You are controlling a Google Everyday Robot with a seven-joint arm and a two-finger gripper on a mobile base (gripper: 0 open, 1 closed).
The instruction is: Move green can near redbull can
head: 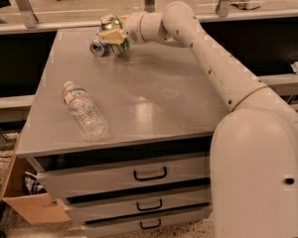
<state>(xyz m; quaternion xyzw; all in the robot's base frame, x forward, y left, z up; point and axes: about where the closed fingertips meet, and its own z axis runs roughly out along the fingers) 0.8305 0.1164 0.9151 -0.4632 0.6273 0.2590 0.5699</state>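
the green can (109, 21) is in the claw (113, 37), at the far left of the grey desk (154, 90). the claw's tan fingers (105, 34) lie across the can's side, closed on it, and cover most of its middle. the can stands roughly upright, perhaps tipped a little. its silver top shows above the fingers and a strip of green body shows below them on the right. i cannot tell whether its base touches the desk.

what shows of the can is a green body with a dull silver lid. the marks on its label are hidden by the fingers or too small to read.

the redbull can (97, 47) lies on its side just below and left of the claw. its round silver end faces the room and a bit of blue shows behind it. it is right up against the claw and the green can, though i cannot tell if the two cans actually touch. no lettering on it can be read.

the cream arm (213, 63) reaches in from the right. a clear bottle (84, 110) lies on its side near the desk's front left, well apart from both cans. its label is unreadable too.
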